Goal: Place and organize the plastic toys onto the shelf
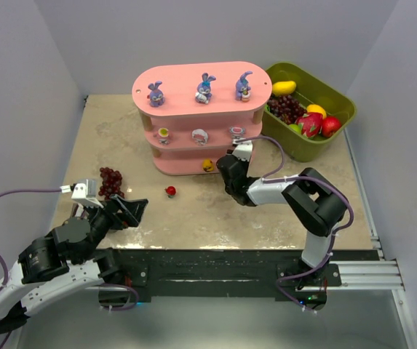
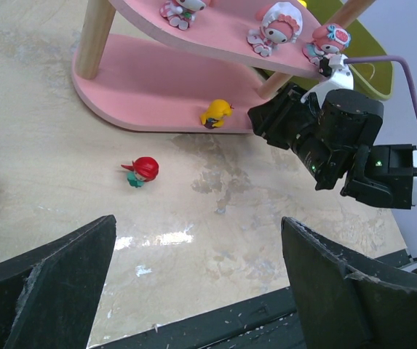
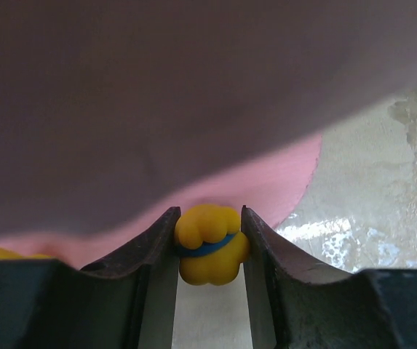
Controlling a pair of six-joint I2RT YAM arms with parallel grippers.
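Observation:
My right gripper (image 3: 208, 218) is shut on a small yellow toy (image 3: 209, 243) with a blue band, held at the edge of the bottom board of the pink shelf (image 3: 266, 182). In the top view the right gripper (image 1: 225, 166) reaches to the shelf (image 1: 186, 76) base, beside another yellow toy (image 1: 207, 165) standing on that board. Three purple bunnies (image 1: 206, 88) stand on the top board, and three pink-and-white toys (image 1: 199, 135) on the middle one. A red toy (image 1: 170, 191) lies on the table. My left gripper (image 2: 197, 225) hangs open and empty near the front left.
A dark red grape bunch (image 1: 110, 182) lies just behind the left gripper (image 1: 128, 211). An olive-green bin (image 1: 339, 102) with fake fruit stands right of the shelf. The black front rail runs under both arms.

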